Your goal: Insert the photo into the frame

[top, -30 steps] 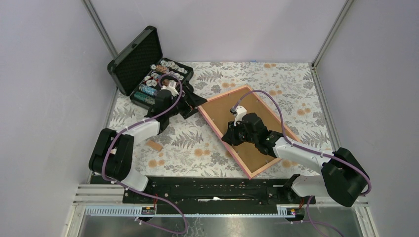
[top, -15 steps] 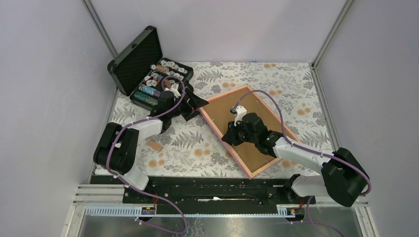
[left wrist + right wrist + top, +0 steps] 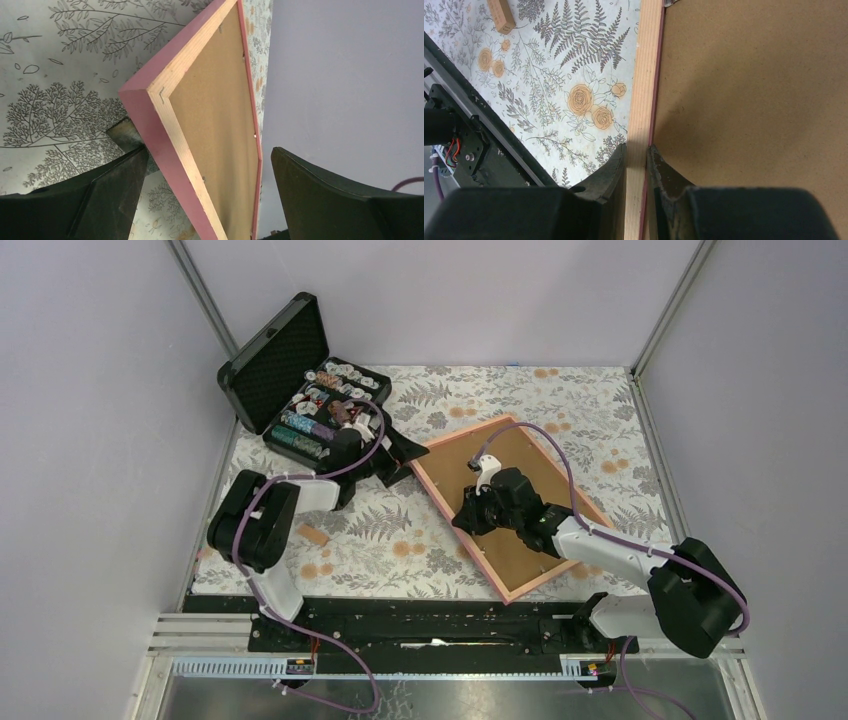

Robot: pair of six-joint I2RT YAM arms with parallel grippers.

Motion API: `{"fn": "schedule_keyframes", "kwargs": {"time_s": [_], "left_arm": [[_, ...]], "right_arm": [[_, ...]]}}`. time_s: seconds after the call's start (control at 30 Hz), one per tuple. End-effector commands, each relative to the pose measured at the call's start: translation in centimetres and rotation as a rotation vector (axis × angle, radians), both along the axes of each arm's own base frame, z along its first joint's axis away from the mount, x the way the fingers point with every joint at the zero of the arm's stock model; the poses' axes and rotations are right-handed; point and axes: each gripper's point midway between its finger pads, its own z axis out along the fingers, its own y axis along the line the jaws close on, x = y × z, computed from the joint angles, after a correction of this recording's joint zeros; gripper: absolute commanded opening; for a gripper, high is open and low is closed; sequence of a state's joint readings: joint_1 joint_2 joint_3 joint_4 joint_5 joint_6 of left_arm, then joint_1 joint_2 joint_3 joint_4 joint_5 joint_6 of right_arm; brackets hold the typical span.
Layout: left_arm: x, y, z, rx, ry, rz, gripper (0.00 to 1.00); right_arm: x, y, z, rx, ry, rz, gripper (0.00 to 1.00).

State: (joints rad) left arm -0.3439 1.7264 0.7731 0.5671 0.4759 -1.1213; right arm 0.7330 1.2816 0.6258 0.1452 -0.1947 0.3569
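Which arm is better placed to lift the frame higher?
Right, probably: the right fingers are clamped on the frame's border, while the left fingers stand wide open astride its corner, gripping nothing.

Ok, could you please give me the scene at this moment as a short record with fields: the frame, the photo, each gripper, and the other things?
frame: held up by the right gripper, brown backing board facing up
photo: not visible in any view
right gripper: shut on the frame's long border, one finger on each side
left gripper: open, the frame's corner between its fingers
other: open black case at the back left; small wooden block on the table
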Motion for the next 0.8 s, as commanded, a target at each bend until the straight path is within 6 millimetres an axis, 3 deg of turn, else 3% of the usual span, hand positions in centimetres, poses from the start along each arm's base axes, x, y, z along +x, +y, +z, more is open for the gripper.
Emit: {"fn": "schedule_keyframes", "kwargs": {"time_s": [0.0, 0.07, 0.17, 0.43, 0.57, 0.77], "left_arm": [[2.1, -0.3, -1.1, 0.013, -0.037, 0.024, 0.99], [3.1, -1.3, -0.3, 0.021, -0.076, -0.002, 0.99], [2.8, -1.9, 1.3, -0.038, -0.118, -0.014, 0.99], [-1.1, 1.6, 1.6, 0.066, -0.092, 0.046, 0.99], [-2.1, 3.3, 1.7, 0.095, -0.054, 0.071, 0.99], [-1.6, 1.9, 3.4, 0.001, -0.100, -0.003, 0.99]], "right_arm": [[1.2, 3.3, 6.5, 0.200, -0.120, 0.057, 0.00], [1.2, 3.3, 6.2, 0.204, -0.109, 0.053, 0.00], [1.3, 3.2, 5.9, 0.201, -0.095, 0.033, 0.00], [2.1, 1.6, 5.7, 0.168, -0.110, -0.053, 0.00], [2.5, 1.4, 6.0, 0.170, -0.114, -0.060, 0.00], [2.3, 1.5, 6.2, 0.177, -0.117, -0.045, 0.00]]}}
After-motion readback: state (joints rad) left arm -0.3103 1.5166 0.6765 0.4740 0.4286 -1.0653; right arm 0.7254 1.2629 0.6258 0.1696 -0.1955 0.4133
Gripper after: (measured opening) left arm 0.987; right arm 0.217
